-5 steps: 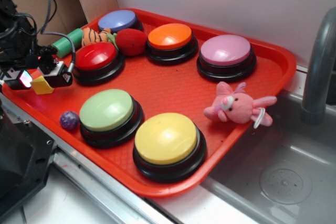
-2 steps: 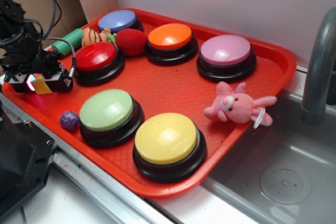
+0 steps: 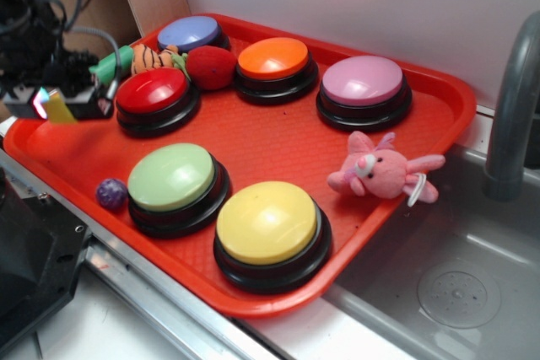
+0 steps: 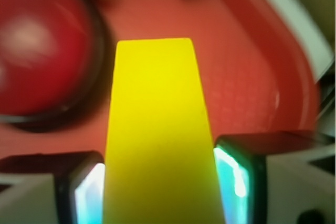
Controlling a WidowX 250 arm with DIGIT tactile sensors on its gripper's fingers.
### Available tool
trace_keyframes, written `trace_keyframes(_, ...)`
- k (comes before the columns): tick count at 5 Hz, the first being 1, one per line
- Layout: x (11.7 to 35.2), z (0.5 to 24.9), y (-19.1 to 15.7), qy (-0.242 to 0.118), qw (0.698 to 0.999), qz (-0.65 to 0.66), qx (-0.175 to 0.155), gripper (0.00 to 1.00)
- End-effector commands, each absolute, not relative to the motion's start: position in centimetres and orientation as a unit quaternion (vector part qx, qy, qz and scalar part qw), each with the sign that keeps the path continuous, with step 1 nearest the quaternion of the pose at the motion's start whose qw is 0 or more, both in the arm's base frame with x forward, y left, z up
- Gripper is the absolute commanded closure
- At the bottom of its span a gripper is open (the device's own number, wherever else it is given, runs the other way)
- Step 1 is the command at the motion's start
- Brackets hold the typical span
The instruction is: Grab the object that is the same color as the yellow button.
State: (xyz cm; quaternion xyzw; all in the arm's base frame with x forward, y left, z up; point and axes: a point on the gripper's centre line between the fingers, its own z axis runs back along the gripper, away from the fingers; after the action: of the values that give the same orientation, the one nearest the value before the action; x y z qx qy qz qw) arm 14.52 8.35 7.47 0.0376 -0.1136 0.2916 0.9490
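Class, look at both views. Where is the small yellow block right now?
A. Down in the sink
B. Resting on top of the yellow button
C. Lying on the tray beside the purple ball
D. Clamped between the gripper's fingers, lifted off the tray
D: the wrist view shows the yellow block squeezed between both fingers of the gripper, and the exterior view shows it held above the tray.

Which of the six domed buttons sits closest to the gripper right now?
The red button, at the tray's left side. The gripper, shut on the yellow block, hangs right beside it; the other five buttons lie farther off.
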Motion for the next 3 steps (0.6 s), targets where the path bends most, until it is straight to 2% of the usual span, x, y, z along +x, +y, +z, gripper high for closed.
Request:
trace_keyframes(1,16.8,13.9,3.1,-0.112,0.963,0.247,-0.002,1.00)
trace_keyframes(2,17.7,16.6,0.2,-0.104,0.971,0.209,-0.045,1.00)
trace_keyframes(3,18.2,17.5,-1.1,-0.103,0.978,0.178,-0.047,1.00)
